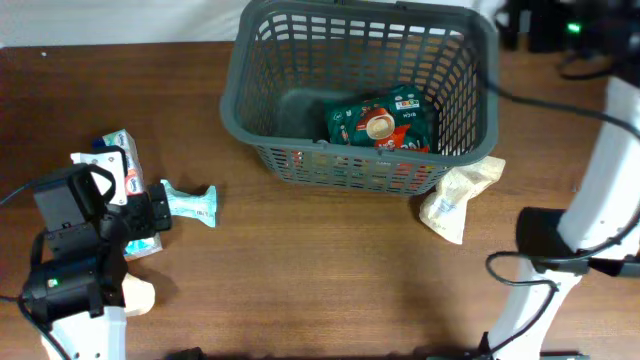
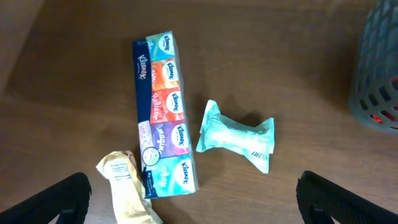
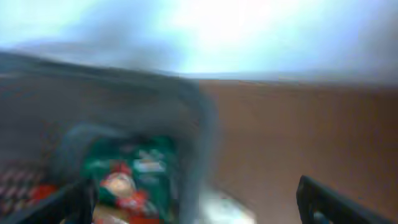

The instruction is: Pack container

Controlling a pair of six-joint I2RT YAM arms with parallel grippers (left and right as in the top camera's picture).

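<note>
The container, a dark grey slotted basket (image 1: 250,90), stands at the back middle of the table. A green and red packet (image 1: 385,122) lies inside it, and shows blurred in the right wrist view (image 3: 130,171). My left gripper (image 2: 196,199) is open and empty, above a Kleenex tissue pack (image 2: 163,112), a teal packet (image 2: 239,135) and a cream packet (image 2: 124,186). In the overhead view it (image 1: 150,218) is at the left, next to the teal packet (image 1: 190,203). My right gripper (image 3: 196,202) is open and empty beside the basket's wall (image 3: 193,130).
A second cream packet (image 1: 458,198) lies against the basket's front right corner. The Kleenex pack (image 1: 118,165) is partly hidden under the left arm. The right arm's white links (image 1: 600,190) and cables run along the right edge.
</note>
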